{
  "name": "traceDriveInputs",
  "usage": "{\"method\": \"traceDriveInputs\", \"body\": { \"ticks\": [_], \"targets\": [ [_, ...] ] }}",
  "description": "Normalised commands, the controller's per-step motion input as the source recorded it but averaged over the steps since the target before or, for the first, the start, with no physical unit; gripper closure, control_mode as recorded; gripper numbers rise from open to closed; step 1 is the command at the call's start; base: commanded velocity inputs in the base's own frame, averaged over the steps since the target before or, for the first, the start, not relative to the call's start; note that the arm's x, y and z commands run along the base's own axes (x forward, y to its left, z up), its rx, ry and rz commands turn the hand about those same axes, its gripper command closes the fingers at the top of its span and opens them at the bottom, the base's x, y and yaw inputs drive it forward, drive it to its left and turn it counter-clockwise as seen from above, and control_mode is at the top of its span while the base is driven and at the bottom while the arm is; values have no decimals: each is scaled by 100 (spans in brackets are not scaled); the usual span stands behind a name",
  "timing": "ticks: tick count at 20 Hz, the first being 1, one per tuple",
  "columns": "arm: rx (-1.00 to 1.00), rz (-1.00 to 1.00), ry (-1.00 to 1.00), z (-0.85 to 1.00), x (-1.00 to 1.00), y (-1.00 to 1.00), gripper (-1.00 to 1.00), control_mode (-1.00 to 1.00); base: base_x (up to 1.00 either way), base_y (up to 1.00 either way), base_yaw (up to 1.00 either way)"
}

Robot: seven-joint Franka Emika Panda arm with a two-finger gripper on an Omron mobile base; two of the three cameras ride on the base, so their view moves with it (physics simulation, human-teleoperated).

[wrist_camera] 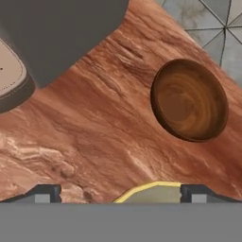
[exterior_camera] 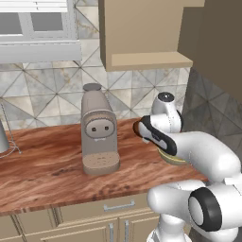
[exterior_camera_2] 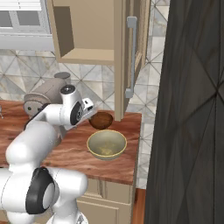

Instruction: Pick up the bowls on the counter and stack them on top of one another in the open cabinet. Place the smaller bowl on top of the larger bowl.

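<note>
Above the surface (wrist_camera: 94, 132), the spread pincer (wrist_camera: 120, 194) should centre over the yellow bowl's (exterior_camera_2: 106, 144) rim and descend squarely before pinching, avoiding the brown bowl (wrist_camera: 189, 100).

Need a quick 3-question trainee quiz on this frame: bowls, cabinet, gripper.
1. True or false: the small dark brown bowl already sits inside the pale olive-yellow bowl.
2. Which is nearer the counter's front edge? A) brown bowl B) yellow bowl
3. Fill in: the gripper, held above the counter, is ____, holding nothing.

Key: 1 false, they sit apart on the counter, and the cabinet shelf is bare. 2 B. 3 open.
</note>
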Motion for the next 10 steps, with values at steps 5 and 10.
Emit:
{"method": "traceDriveInputs", "body": {
  "ticks": [5, 10],
  "targets": [
    [-1, 0, 0, -25, 21, 0, -100, -100, 0, 0, 0],
    [0, 1, -4, -39, 16, 0, -100, -100, 0, 0, 0]
  ]
}}
